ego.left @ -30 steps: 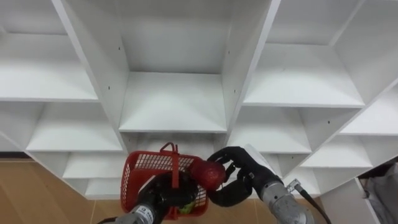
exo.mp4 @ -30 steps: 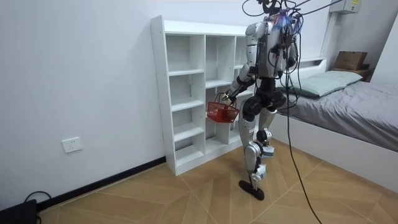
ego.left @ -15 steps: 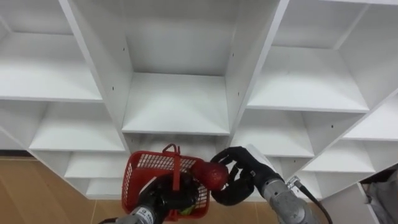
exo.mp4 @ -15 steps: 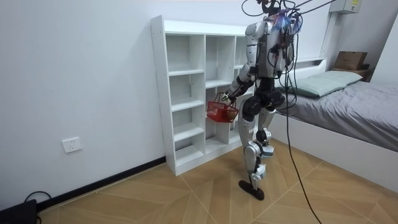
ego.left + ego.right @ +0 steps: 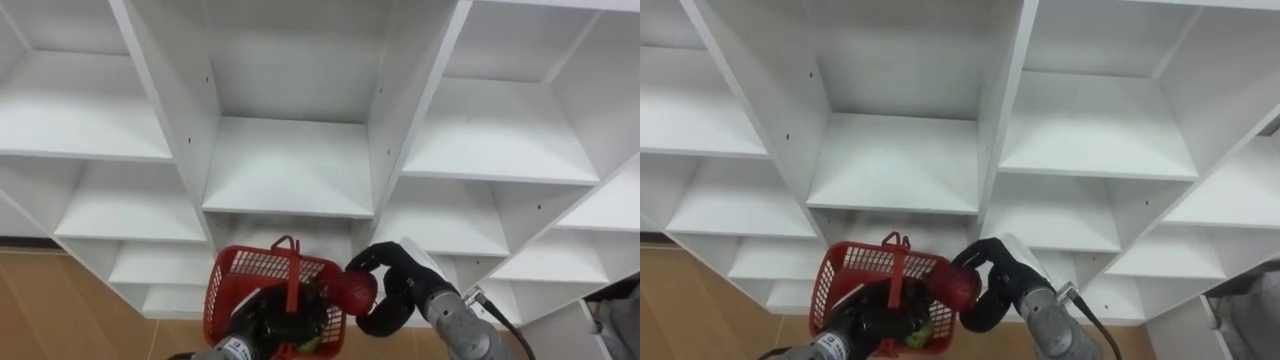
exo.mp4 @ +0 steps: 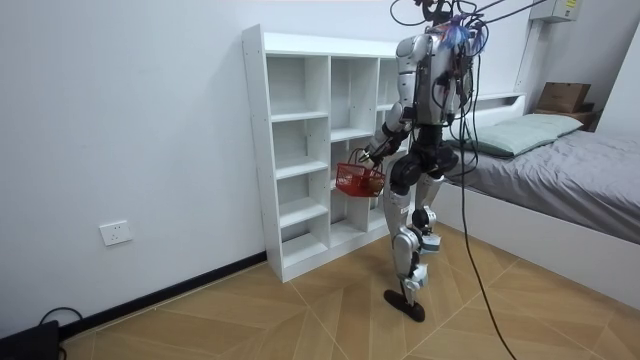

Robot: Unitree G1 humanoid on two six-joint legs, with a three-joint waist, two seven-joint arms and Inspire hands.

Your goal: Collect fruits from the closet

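A: First, the right hand (image 5: pixel 398 292)?
B: Fingers curled round a red fruit (image 5: pixel 352 290), gripping it. The fruit sits at the right rim of the red basket (image 5: pixel 238 272); whether it touches the rim, cannot tell.
A: And the left hand (image 5: pixel 272 318)?
B: Low and near, closed on the basket's handle (image 5: pixel 292 262). A green fruit (image 5: pixel 918 334) lies inside the basket.
A: Farther out?
B: The white closet (image 5: pixel 290 165) is straight ahead, beyond the basket. In the room view the robot stands facing it, with a bed (image 6: pixel 560 150) on the room view's right.
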